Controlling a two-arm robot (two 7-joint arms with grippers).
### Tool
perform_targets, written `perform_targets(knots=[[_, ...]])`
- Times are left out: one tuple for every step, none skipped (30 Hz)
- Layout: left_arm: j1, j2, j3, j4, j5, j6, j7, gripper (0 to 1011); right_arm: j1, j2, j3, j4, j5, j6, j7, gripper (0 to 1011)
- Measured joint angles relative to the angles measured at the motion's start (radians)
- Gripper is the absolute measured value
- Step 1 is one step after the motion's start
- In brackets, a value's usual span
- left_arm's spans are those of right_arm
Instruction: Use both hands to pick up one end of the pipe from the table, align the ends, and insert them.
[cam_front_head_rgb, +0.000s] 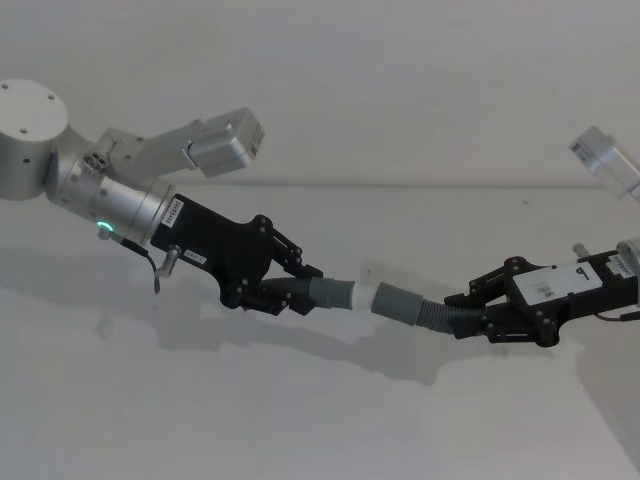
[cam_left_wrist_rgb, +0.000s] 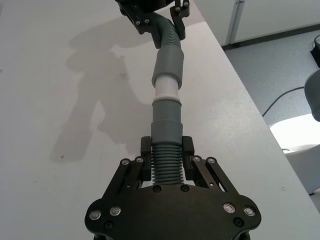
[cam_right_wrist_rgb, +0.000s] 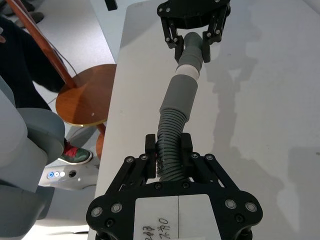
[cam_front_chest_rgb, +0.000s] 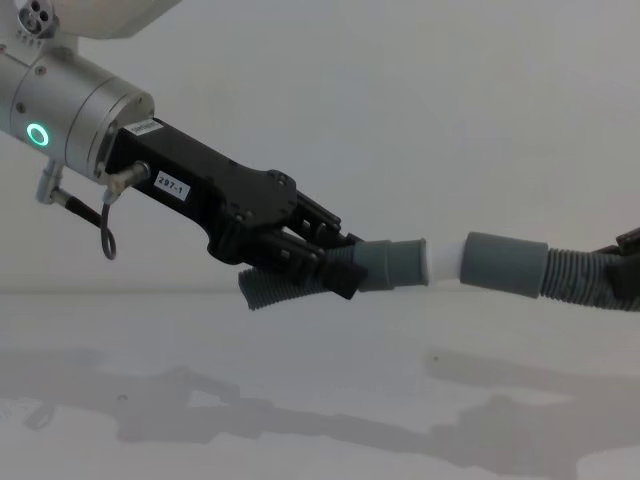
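Both grippers hold the pipe above the table (cam_front_head_rgb: 300, 420). My left gripper (cam_front_head_rgb: 300, 285) is shut on the ribbed part of one dark grey piece (cam_left_wrist_rgb: 166, 165). Its smooth cuff (cam_front_head_rgb: 330, 295) carries a white tip (cam_front_head_rgb: 362, 298) that points right. My right gripper (cam_front_head_rgb: 470, 315) is shut on the ribs of the other piece (cam_right_wrist_rgb: 170, 135), whose wider socket cuff (cam_front_head_rgb: 398, 303) faces left. The two ends lie nearly in line, and the white tip (cam_front_chest_rgb: 443, 262) reaches the socket's mouth (cam_front_chest_rgb: 505, 263). Most of the tip still shows between the cuffs (cam_left_wrist_rgb: 165, 88).
The table's side edge (cam_left_wrist_rgb: 240, 85) runs close by the pipe, with floor and a cable beyond it. Past the same edge stand a round wooden stool (cam_right_wrist_rgb: 85, 100) and a person's shoe (cam_right_wrist_rgb: 75, 152). The pipe's shadow lies on the bare surface below.
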Motion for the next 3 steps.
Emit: perform_targets(knots=[[0.0,0.0,0.0,0.0,0.0,0.0,0.0,342,0.0,0.0,0.0,0.0,0.0,0.0,0.0,274],[0.0,0.0,0.0,0.0,0.0,0.0,0.0,342,0.0,0.0,0.0,0.0,0.0,0.0,0.0,274],[0.0,0.0,0.0,0.0,0.0,0.0,0.0,342,0.0,0.0,0.0,0.0,0.0,0.0,0.0,274]])
